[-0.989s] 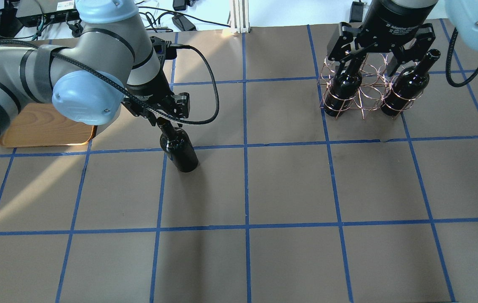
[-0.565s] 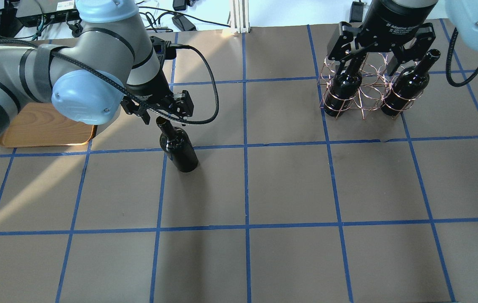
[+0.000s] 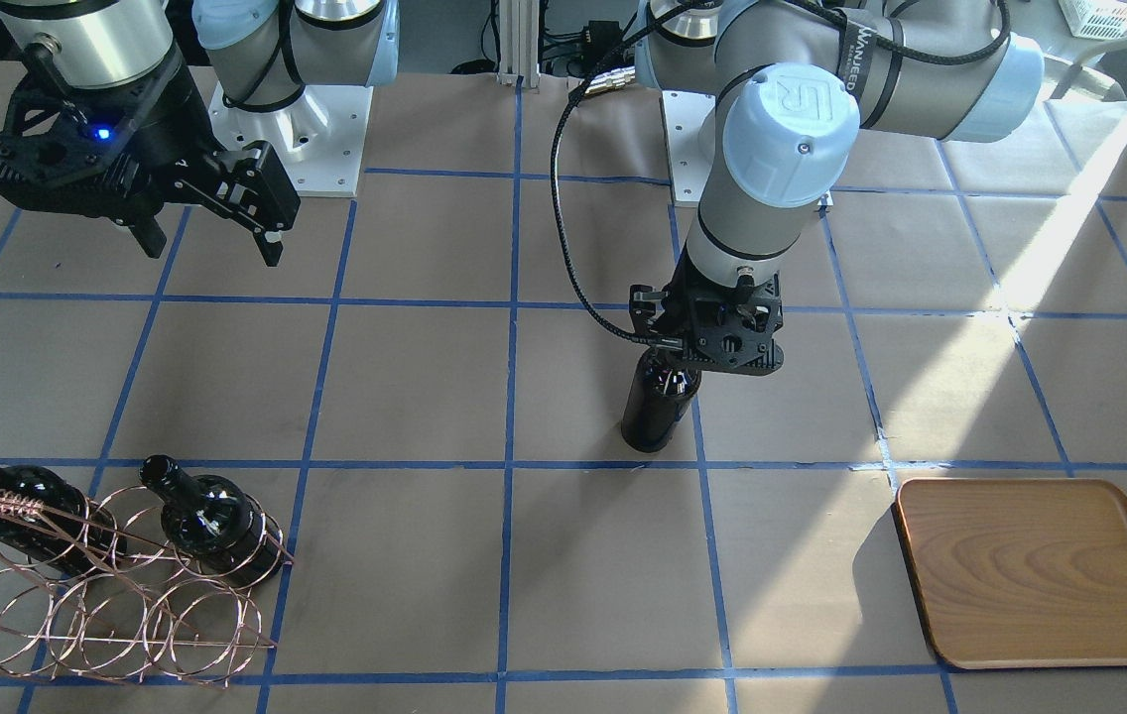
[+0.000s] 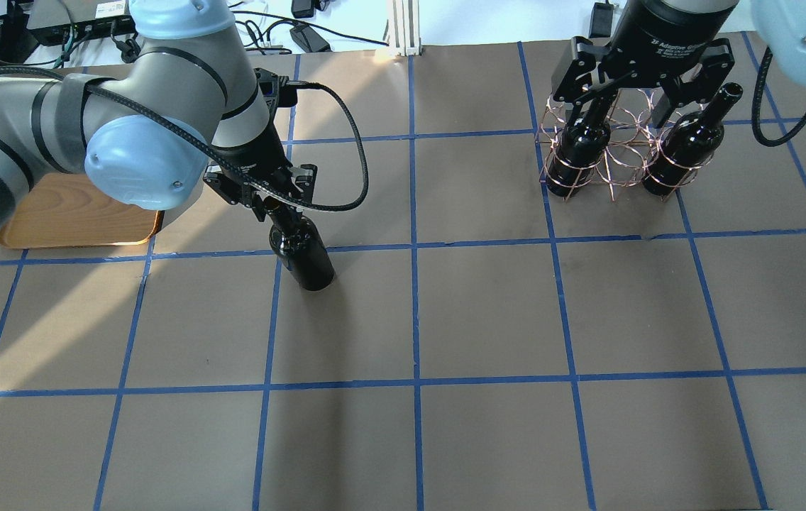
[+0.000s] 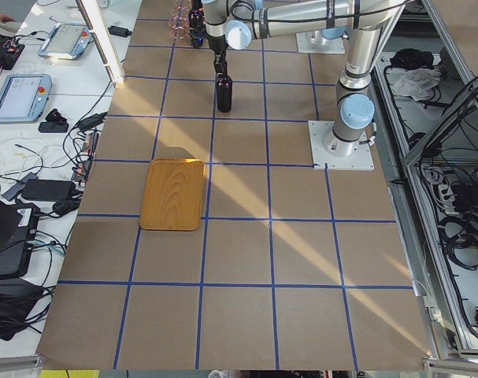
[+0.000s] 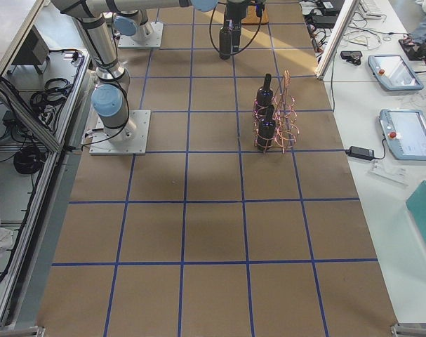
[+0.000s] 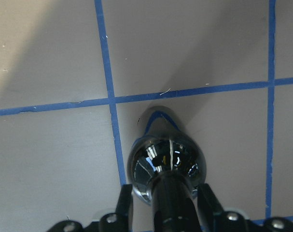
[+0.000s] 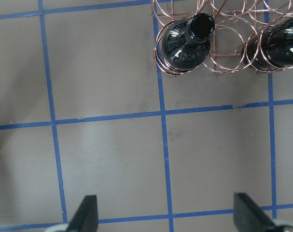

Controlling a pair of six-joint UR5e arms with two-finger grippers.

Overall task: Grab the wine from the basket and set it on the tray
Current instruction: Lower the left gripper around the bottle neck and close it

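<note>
A near-black wine bottle [image 4: 304, 255] stands upright on the table left of centre, also in the front view [image 3: 653, 412] and the left wrist view [image 7: 165, 164]. My left gripper [image 4: 279, 207] is down over its neck. In the left wrist view its fingers [image 7: 126, 203] stand either side of the neck with narrow gaps, so it is partly open. The wooden tray [image 4: 76, 216] lies to the bottle's left, partly under my left arm. The copper wire basket [image 4: 612, 160] at the far right holds two more bottles [image 4: 577, 152]. My right gripper [image 4: 619, 106] hangs open and empty over bare table near it.
Blue tape lines grid the brown table. Cables and electronics [image 4: 34, 28] lie beyond the far edge. In the front view the tray [image 3: 1035, 570] and the basket [image 3: 97, 605] sit at opposite ends of the table.
My left gripper rose off the bottle's mouth with its jaws wider, then came back down over the neck with its jaws narrower. The bottle and my right arm have not moved.
</note>
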